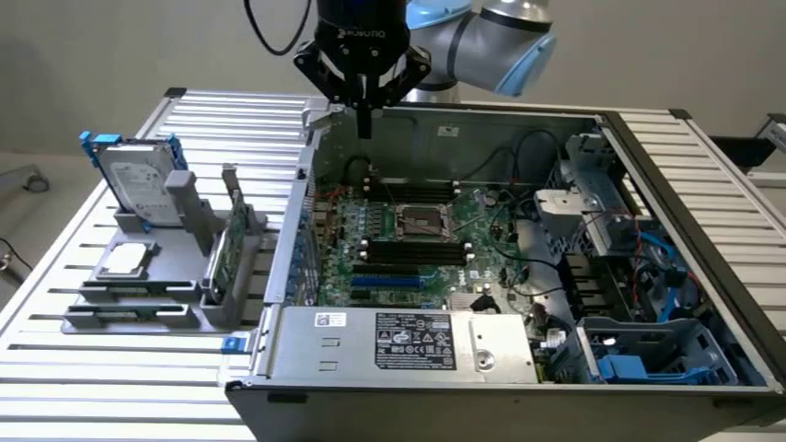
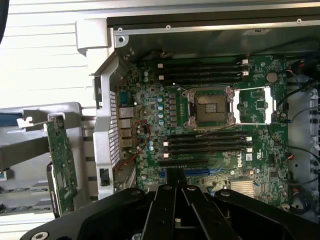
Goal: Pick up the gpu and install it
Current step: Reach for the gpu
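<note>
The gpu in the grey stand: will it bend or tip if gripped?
Probably stiff: the gpu is a flat circuit board. Likely fragile, since small parts sit bare on its green face. It stands on edge in the stand, so a sideways push might tip it.

Plain grey wall (image 1: 123, 46) behind — a slatted silver table (image 1: 98, 387) under even light.

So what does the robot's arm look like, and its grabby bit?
The arm is made of round silver-grey joints with light blue caps. Its end effector is black and chunky, with small white lettering across the front and slim black fingers narrowing to a point. A thin black cable loops beside it.
</note>
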`<state>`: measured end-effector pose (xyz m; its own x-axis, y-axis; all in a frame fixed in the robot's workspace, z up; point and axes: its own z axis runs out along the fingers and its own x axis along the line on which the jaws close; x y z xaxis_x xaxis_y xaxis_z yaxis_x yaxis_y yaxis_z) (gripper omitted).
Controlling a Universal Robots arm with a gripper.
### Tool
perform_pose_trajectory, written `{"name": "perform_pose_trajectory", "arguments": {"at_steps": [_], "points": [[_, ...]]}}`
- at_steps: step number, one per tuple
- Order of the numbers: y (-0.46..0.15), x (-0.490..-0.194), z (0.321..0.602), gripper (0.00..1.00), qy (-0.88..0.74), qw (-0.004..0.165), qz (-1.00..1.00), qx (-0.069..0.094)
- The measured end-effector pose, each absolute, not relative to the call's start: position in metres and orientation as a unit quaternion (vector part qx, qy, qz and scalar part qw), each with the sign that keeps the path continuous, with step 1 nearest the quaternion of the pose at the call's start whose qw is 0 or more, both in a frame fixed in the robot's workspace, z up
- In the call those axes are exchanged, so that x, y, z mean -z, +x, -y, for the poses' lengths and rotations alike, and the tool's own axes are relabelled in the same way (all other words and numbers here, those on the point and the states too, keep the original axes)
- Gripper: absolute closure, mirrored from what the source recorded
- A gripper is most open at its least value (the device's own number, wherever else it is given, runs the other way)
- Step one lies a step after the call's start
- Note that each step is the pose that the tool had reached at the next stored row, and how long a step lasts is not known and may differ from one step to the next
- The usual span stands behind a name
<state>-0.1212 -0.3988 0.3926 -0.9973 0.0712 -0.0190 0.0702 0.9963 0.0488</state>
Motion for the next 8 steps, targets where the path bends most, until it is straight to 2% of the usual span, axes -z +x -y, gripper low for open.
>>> {"name": "perform_pose_trajectory", "arguments": {"at_steps": [8], "points": [[-0.144,-0.392,0.399,0.89,0.035,0.007,-0.999,-0.024]]}}
